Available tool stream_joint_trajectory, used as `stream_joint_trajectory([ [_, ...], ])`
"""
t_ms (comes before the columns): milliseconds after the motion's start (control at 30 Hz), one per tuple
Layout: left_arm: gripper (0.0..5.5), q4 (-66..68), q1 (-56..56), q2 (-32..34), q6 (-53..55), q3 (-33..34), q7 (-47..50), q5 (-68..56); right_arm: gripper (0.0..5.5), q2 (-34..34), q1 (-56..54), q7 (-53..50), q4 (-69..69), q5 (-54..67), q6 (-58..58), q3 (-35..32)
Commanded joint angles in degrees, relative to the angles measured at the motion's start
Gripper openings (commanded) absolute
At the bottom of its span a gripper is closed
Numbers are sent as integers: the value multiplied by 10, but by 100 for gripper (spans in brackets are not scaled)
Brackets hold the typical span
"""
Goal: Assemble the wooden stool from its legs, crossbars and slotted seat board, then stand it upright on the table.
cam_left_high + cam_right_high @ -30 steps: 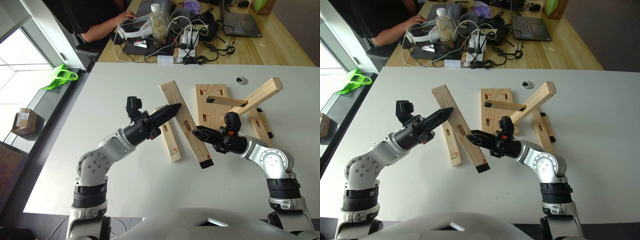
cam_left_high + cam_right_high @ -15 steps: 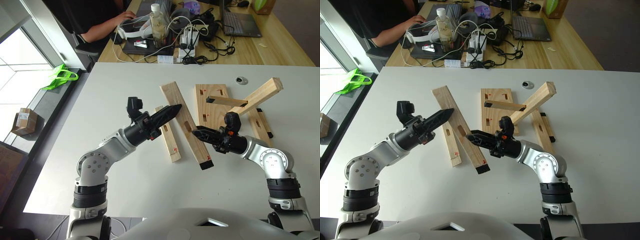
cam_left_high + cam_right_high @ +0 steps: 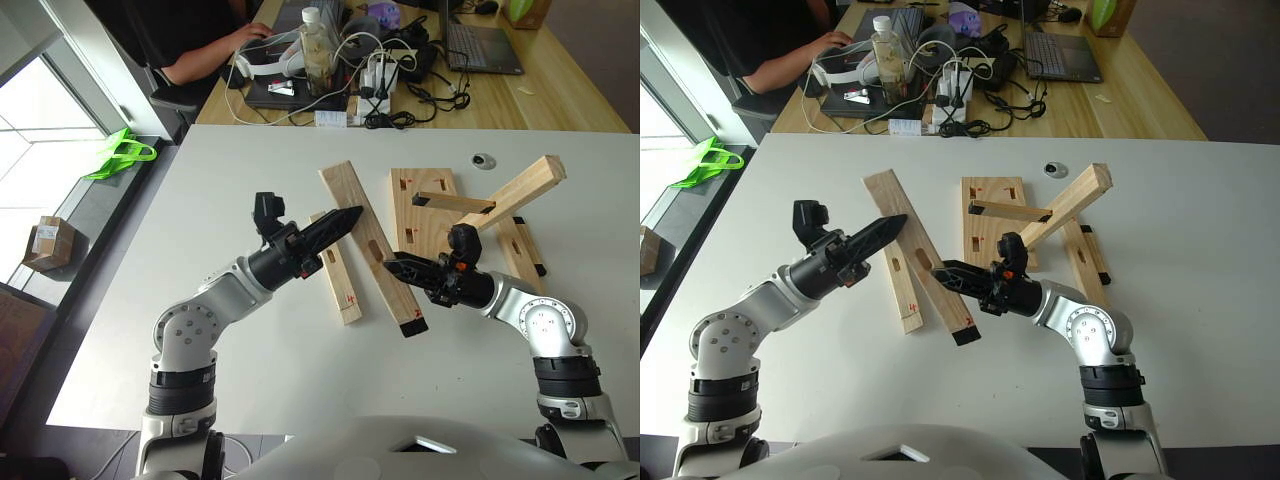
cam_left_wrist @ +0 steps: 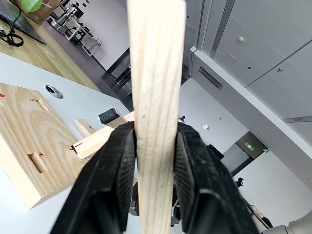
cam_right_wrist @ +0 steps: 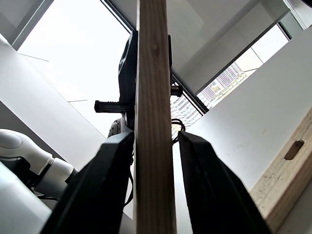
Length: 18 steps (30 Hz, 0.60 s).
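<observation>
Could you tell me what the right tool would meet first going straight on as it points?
The long slotted plank clamped in the right tool; beyond it, probably the left tool, though depth is unclear.

Both arms bent inward, both grippers closed on one plank.
The left arm (image 3: 215,300) bends at the elbow and points toward the right; the left gripper (image 3: 345,218) clamps the farther half of the slotted plank (image 3: 365,240), its fingers (image 4: 114,165) pressed on both faces. The right arm (image 3: 530,315) bends toward the left; the right gripper (image 3: 392,265) grips the nearer half of the same plank.
</observation>
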Motion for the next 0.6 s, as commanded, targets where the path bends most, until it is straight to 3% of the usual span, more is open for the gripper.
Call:
stream_joint_trajectory([
  [33,122,-6,-2,-6,4,0,2,-5,101,-10,2,-3,-10,-1,3,0],
  [600,122,-9,-9,-12,9,0,6,-2,101,-33,-17,17,4,-16,6,27],
])
